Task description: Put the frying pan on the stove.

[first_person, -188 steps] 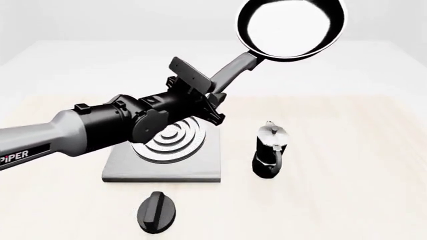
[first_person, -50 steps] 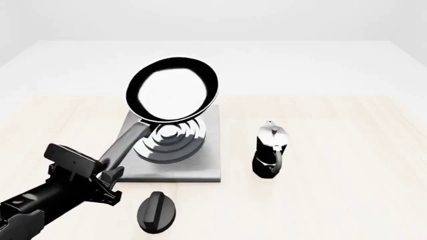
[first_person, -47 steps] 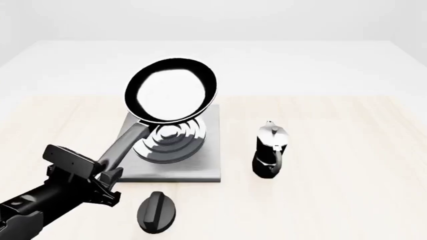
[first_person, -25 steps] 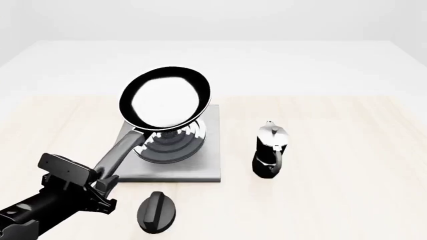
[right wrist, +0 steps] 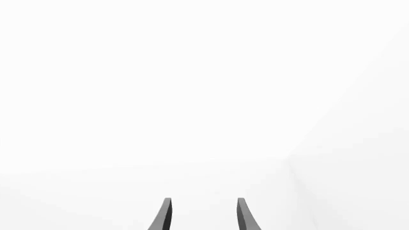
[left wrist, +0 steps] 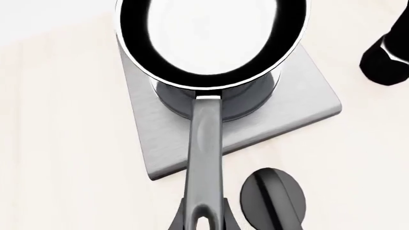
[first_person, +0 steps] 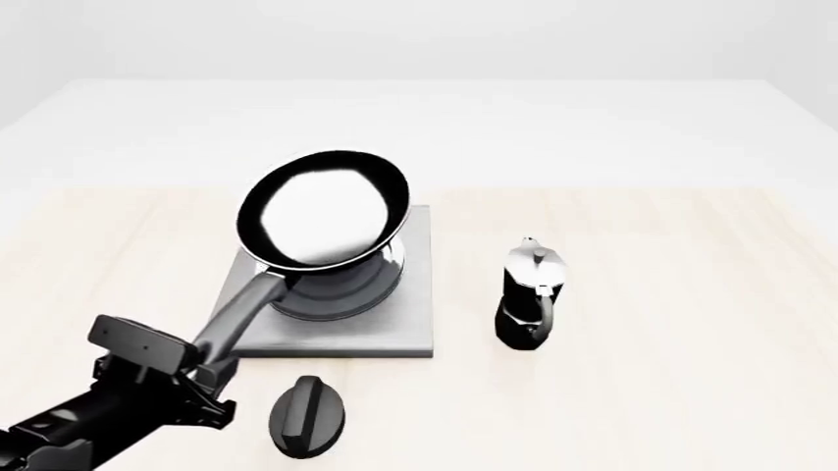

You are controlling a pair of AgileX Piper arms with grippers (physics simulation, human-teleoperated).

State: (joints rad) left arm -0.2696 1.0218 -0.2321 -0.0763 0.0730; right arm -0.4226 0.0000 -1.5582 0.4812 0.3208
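Observation:
The black glossy frying pan [first_person: 324,209] sits over the ring burner of the grey square stove [first_person: 412,334], tilted slightly, its long grey handle [first_person: 239,312] running toward me. My left gripper [first_person: 210,361] is shut on the handle's end. In the left wrist view the pan [left wrist: 211,38] covers the burner on the stove [left wrist: 307,103], and the handle [left wrist: 204,153] runs back into my gripper [left wrist: 203,223]. My right gripper [right wrist: 202,213] shows only in its own wrist view, open and empty, facing blank white space.
A black-and-silver moka pot [first_person: 531,292] stands right of the stove, also in the left wrist view [left wrist: 386,60]. A small black oval knob [first_person: 308,416] lies in front of the stove, close to the left gripper; it shows in the left wrist view [left wrist: 273,200].
The left arm brought the pan from high at the back right down over the stove. In the last second the pan sank lower onto the burner and levelled somewhat.

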